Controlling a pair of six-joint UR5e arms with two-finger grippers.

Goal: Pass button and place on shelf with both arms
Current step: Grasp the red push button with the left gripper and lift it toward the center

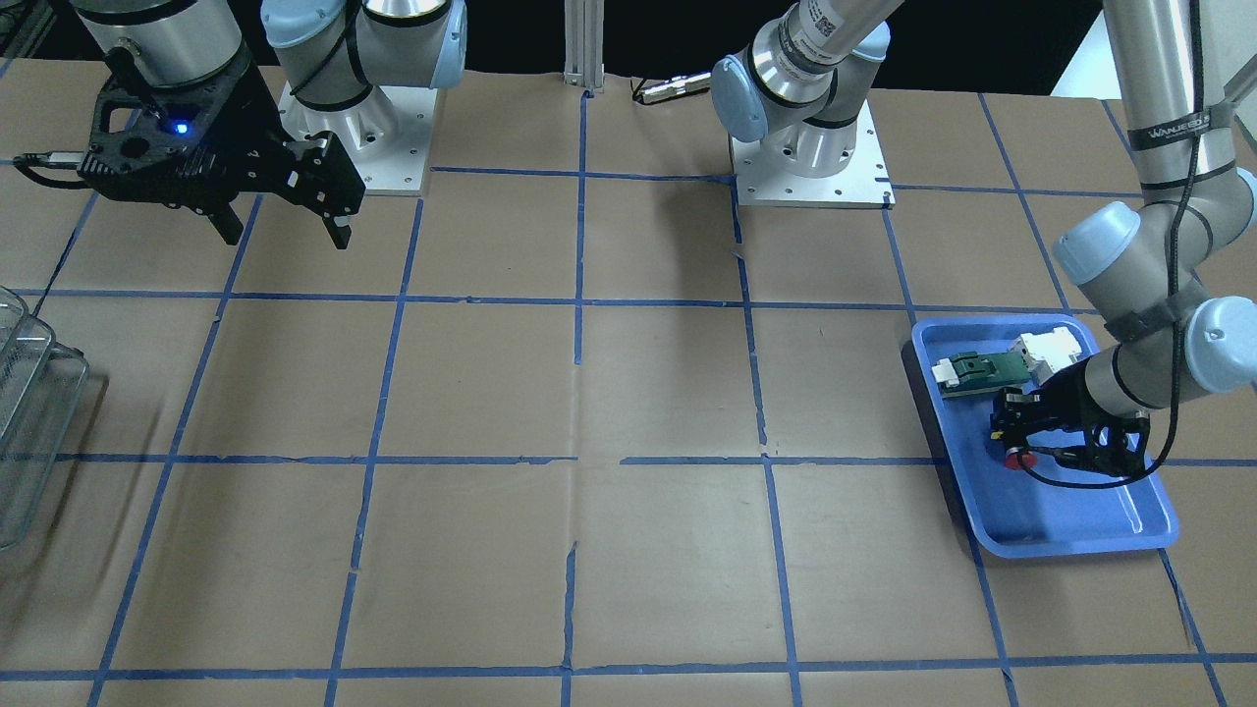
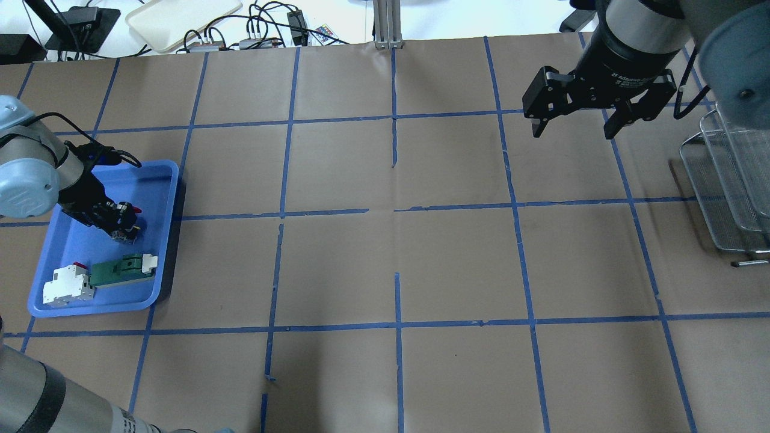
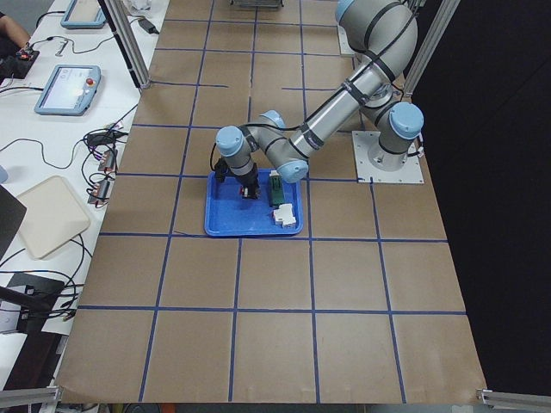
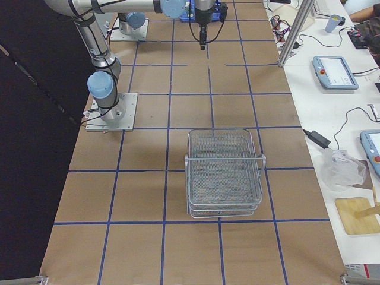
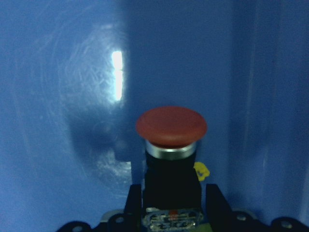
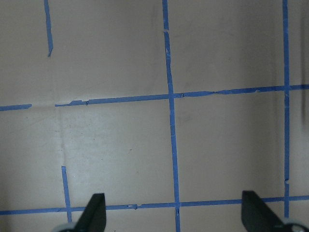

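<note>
Black fingers point(image 5: 134, 199) of the left hand point(image 1: 1026, 450) sit narrow against both sides of the button point(image 5: 171, 126). They grip its dark body just under the red cap, low inside the tray point(image 1: 1080, 516).

We judge the hold to be the weak point. The body is short and the fingers cover most of it, so the button could pivot or slip out as it rises. For the pass, little but the rounded cap is left free. If the right hand pinches that smooth dome, it may squirt loose and drop onto the tabletop point(image 1: 589, 412), away from the tray. A careless lift could also clip the tray's wall.

Besides the button, the tray holds a green part point(image 1: 987, 371) and a white block point(image 1: 1046, 349). They lie end to end at one end of the tray, just beside the left hand, and a sideways move could knock them.

Well apart from the tray, across the tabletop, the right hand point(image 2: 572, 129) hangs wide and holds nothing. Farther from the tray again stands the shelf point(image 4: 189, 178), and we see nothing in its mesh.
</note>
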